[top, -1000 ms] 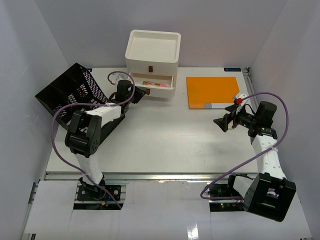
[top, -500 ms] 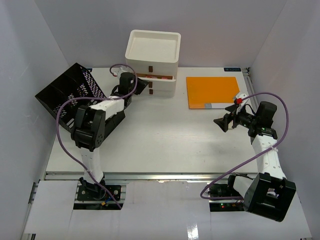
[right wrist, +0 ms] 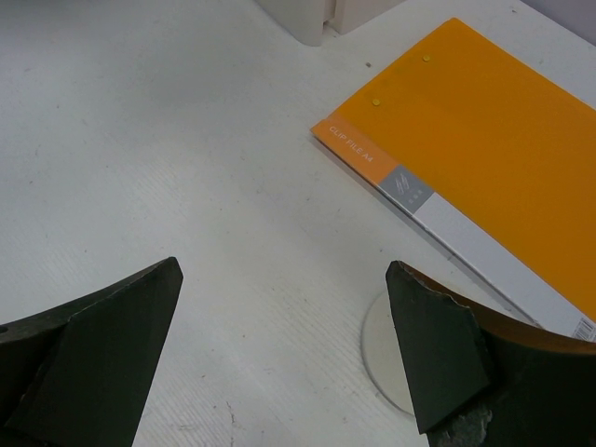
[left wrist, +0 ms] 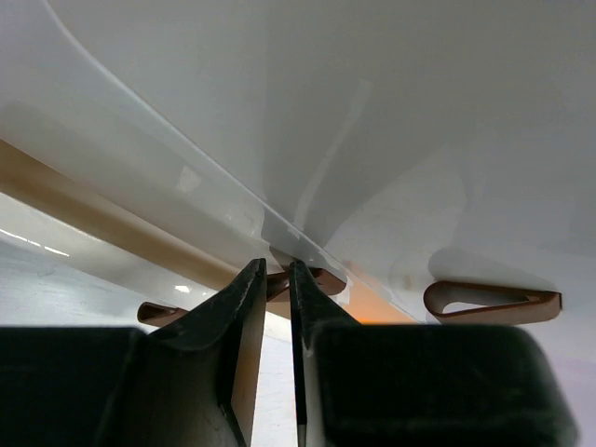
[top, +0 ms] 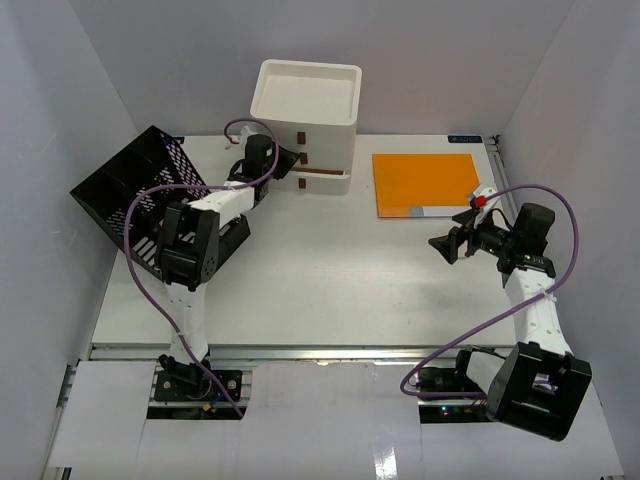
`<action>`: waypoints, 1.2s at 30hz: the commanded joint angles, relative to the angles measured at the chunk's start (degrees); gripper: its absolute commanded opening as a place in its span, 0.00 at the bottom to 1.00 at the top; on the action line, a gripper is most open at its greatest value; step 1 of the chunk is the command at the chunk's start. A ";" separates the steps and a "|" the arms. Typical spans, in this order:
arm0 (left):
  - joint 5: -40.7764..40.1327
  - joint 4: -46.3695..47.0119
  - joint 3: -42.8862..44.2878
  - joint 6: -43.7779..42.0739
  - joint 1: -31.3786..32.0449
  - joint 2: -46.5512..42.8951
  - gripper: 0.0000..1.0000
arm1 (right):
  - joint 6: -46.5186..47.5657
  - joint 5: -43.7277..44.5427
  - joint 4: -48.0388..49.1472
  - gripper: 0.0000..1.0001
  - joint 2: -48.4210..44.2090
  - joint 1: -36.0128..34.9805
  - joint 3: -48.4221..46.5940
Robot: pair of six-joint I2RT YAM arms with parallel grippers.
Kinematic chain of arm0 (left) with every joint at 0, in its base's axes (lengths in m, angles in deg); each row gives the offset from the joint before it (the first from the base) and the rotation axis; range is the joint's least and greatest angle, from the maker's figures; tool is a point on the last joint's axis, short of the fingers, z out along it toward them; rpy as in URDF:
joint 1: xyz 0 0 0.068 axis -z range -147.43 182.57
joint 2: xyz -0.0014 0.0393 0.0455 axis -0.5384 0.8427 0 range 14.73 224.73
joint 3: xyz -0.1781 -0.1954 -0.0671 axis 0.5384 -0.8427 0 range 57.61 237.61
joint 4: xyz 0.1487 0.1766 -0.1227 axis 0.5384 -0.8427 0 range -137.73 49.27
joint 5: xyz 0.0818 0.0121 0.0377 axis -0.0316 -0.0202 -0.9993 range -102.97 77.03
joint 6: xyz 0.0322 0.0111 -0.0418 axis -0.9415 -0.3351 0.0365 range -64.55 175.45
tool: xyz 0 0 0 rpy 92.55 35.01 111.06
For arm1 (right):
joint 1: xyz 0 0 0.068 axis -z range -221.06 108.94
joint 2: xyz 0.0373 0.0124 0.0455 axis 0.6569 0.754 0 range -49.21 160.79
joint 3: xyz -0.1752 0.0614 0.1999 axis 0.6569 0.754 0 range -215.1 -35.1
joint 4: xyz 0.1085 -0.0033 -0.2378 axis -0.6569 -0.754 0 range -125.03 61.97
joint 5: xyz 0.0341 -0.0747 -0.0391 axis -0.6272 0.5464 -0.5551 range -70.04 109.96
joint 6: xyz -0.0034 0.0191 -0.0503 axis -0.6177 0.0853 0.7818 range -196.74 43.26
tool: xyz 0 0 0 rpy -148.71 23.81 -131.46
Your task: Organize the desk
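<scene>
One white desk (top: 330, 270) beneath both grippers, black mesh rack (top: 130, 185) off to the left gripper's (left wrist: 277, 270) left, its fingers pressed nearly together at a brown handle (left wrist: 321, 277) of the white drawer box (top: 305, 120), right gripper (right wrist: 284, 270) spread wide, orange folder (right wrist: 484, 140) ahead of it.

a robotics lab test cell dressed as an office: white walls (top: 60, 100) box in a white bench (top: 330, 270), with a cabled left arm (top: 185, 250) and right arm (top: 535, 310) bolted at its metal front rail (top: 330, 352). a drawer box (top: 305, 115), black mesh file rack (top: 130, 185) and orange clip file (top: 425, 182) supply the office look.
</scene>
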 commanded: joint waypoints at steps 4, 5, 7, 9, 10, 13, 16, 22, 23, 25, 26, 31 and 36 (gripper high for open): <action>-0.03 1.89 -1.04 -0.73 0.11 -4.73 0.28 | -0.31 -1.80 1.56 0.97 0.24 0.75 0.67; 0.09 2.36 -1.89 -1.19 0.11 -6.04 0.28 | -0.31 -1.93 1.52 0.97 0.29 0.75 0.67; 0.34 2.90 -4.78 -2.82 0.05 -8.80 0.30 | -0.31 -2.09 1.40 0.97 0.29 0.92 0.70; 0.85 4.01 -7.89 -3.88 -0.07 -12.97 0.33 | -0.31 -2.21 1.38 0.97 0.29 1.14 0.79; 1.15 4.67 -9.83 -4.40 -0.07 -14.92 0.35 | -0.31 -2.21 1.43 0.97 0.29 1.19 0.85; 4.96 7.12 -18.05 -5.51 -0.84 -22.95 0.37 | -0.31 -2.21 1.52 0.97 0.42 1.54 0.98; 5.62 7.15 -21.83 -6.52 -1.07 -31.13 0.46 | -0.34 -2.45 1.49 0.97 0.50 1.87 1.11; 6.25 2.31 -22.59 -8.23 -1.44 -39.52 0.61 | -0.91 -2.99 1.76 0.97 0.55 2.31 1.28; 6.81 1.59 -22.58 -7.90 -1.74 -39.51 0.61 | -0.96 -3.00 1.74 0.97 0.55 2.41 1.33; 7.82 0.54 -22.76 -6.91 -2.22 -38.84 0.61 | -1.01 -3.00 1.73 0.97 0.55 2.61 1.41; 8.26 0.20 -22.94 -6.28 -2.37 -38.29 0.61 | -1.01 -3.00 1.76 0.97 0.55 2.72 1.45; 6.48 -4.52 -21.84 -2.09 -2.50 -34.34 0.61 | -1.15 -3.25 1.75 0.97 0.87 3.21 1.53; 3.49 -7.57 -18.13 -0.07 -2.53 -29.00 0.61 | -1.57 -3.62 1.87 0.97 0.99 3.21 1.29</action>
